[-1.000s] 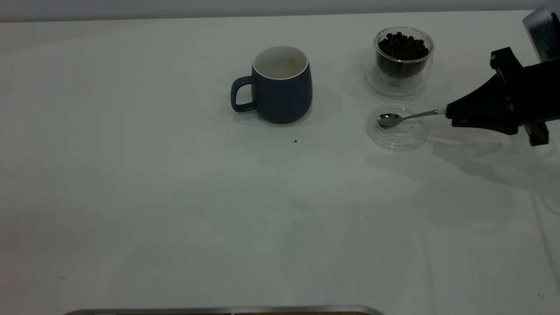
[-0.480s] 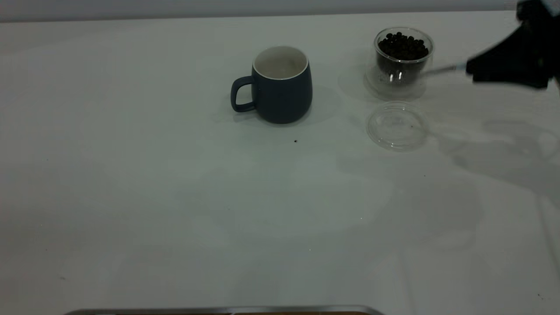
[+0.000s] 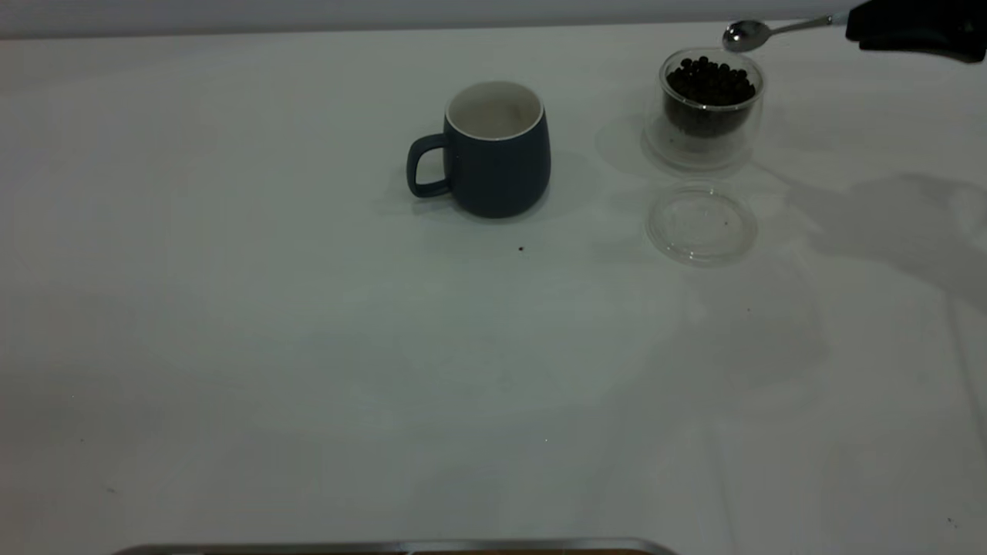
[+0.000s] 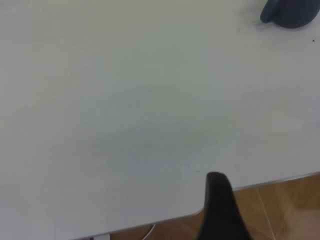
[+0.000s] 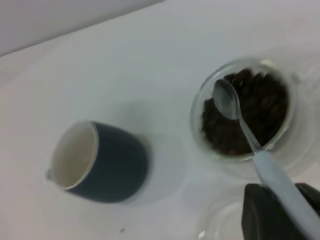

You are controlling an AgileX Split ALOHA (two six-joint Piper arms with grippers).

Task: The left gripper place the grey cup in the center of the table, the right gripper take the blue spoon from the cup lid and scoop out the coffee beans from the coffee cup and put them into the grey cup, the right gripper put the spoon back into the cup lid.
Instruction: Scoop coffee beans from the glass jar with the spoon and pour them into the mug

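The grey cup (image 3: 493, 150) stands upright near the table's (image 3: 308, 347) middle, handle to the left; it also shows in the right wrist view (image 5: 100, 162) and the left wrist view (image 4: 290, 12). The coffee cup (image 3: 709, 108) holds the coffee beans (image 3: 709, 81). The cup lid (image 3: 702, 223) lies in front of it, with no spoon in it. My right gripper (image 3: 856, 27) is shut on the blue spoon's handle (image 5: 280, 185). The spoon bowl (image 3: 739, 35) hovers above the coffee cup's far rim, and shows over the beans (image 5: 250, 110) in the right wrist view. My left gripper is off the table's front edge; one finger (image 4: 220, 210) shows.
A tiny dark speck (image 3: 521, 249) lies in front of the grey cup. A metal edge (image 3: 385, 547) runs along the table's front. Brown floor (image 4: 285, 205) shows beyond the table's edge in the left wrist view.
My right gripper has lifted the blue spoon out of the cup lid and carried it up and back, to above the coffee cup. The grey cup, coffee cup and lid have not moved.
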